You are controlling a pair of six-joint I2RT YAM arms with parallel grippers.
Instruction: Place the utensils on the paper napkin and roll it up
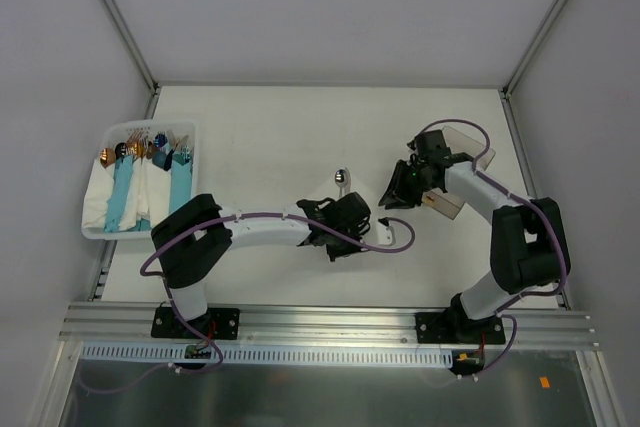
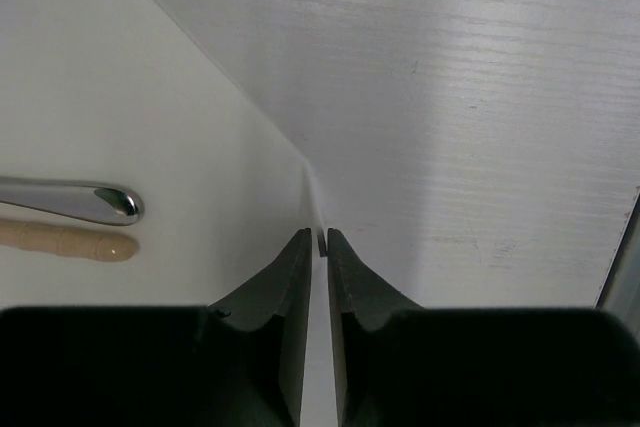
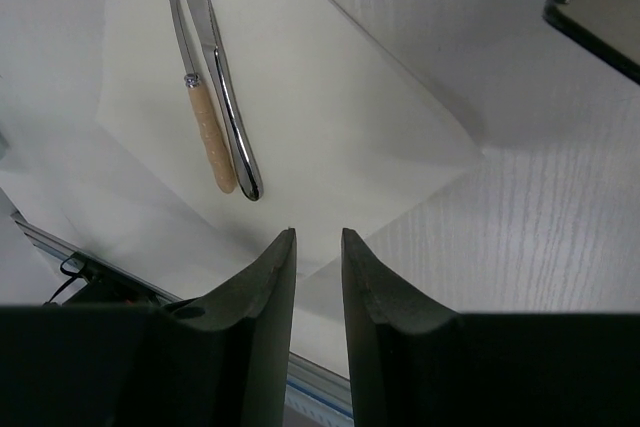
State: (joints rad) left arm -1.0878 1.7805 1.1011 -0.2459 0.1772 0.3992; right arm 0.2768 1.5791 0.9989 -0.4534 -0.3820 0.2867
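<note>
The paper napkin (image 3: 330, 87) lies flat at mid-table, between the two arms and almost lost against the white table (image 2: 480, 97). The utensils (image 3: 215, 117), one all-metal piece and one with a pale beige handle, lie side by side on it, touching, with the spoon bowl (image 1: 343, 176) showing just beyond the left arm's wrist.

The left gripper (image 2: 320, 247) is down at the napkin's edge, near the handle ends. Its jaws are drawn to a slit, and a ridge of lifted paper runs straight into them, so the edge looks pinched. The right gripper (image 3: 318, 242) hovers over another edge, jaws narrowly apart and empty.

Starting the roll seems to be the step in hand. The pinched edge should be carried low over the handles and drawn snug so that neither piece skids. The right gripper would best take its edge at the same height, so the fold begins straight. Thin paper tears if it is tugged sideways. The tray (image 1: 100, 232) of blue bundles sits well apart at the left.
</note>
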